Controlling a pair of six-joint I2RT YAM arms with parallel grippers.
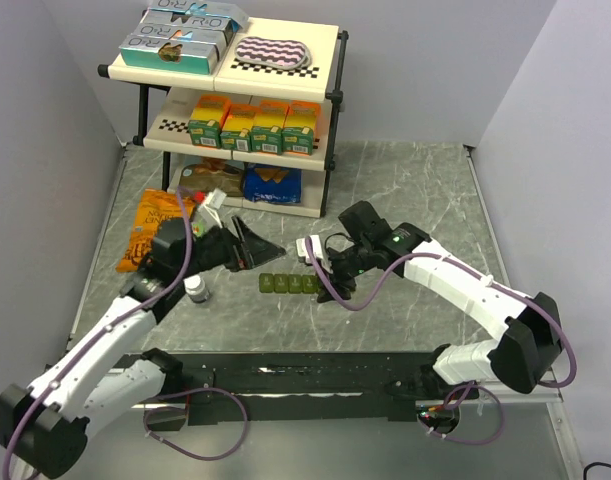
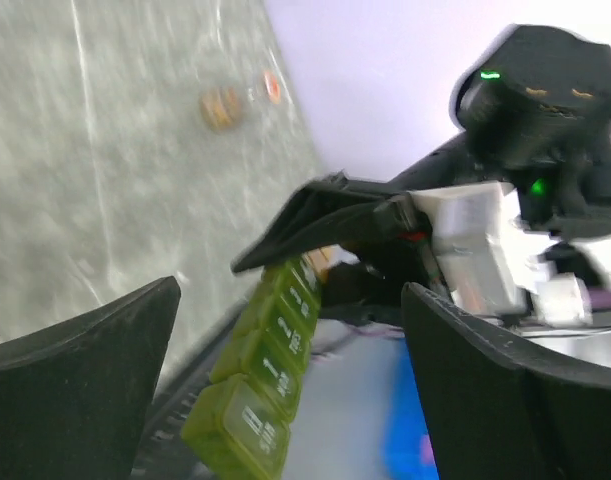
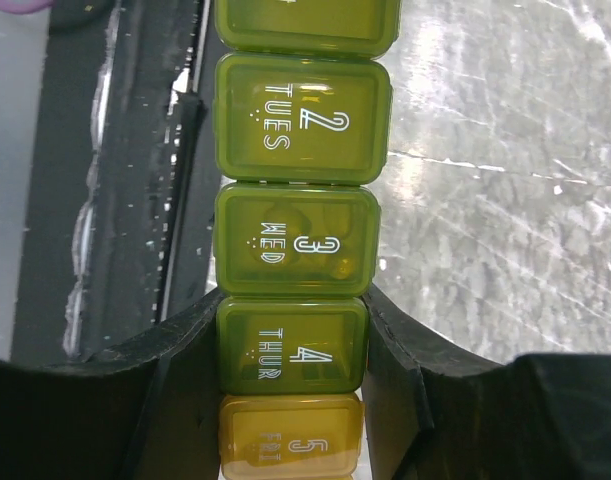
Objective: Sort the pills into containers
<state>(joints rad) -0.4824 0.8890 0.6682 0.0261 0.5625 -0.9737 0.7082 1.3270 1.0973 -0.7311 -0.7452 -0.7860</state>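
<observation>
Here, on the grey marbled table [image 1: 415, 190], the right gripper [image 3: 293, 296] clamps the narrow translucent green-to-yellow pill strip [image 1: 290, 284] in the air above mid-table, fingers pressed against both sides of its THUR compartment [image 3: 290, 345]. The left gripper [image 1: 253, 245] hovers just left of the strip, fingers spread wide, empty. Visible lids look shut, so this seems the steadying step; next, a lid needs prying open before any pill goes in.

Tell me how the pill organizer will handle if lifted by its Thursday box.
The pill organizer looks like rigid molded plastic, so it should probably lift as one stiff piece. Its glossy sides may slip in the right end effector. Once laid flat on the table, it seems unlikely to roll.
</observation>
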